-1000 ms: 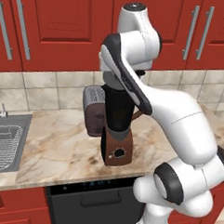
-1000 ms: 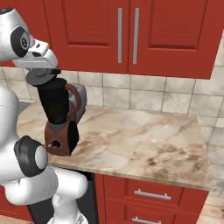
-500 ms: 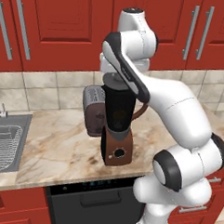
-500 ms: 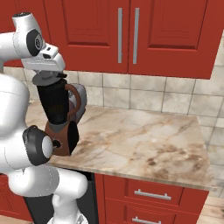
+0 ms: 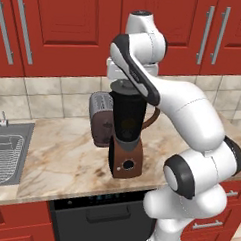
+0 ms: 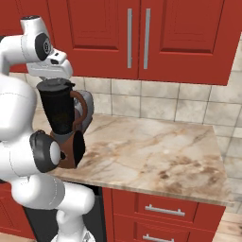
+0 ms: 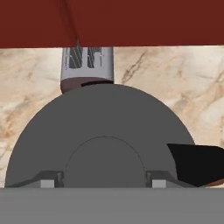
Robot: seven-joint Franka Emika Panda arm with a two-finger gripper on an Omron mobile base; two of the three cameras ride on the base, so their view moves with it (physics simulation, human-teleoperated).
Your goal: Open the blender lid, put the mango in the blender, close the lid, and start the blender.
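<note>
blender: upright on bench, long axis vertical, directly under hand
hand: fingers clamped on blender lid knob

You see even, bright rendered light, sharp throughout; soft shadows fall on the countertop, without glare.
</note>
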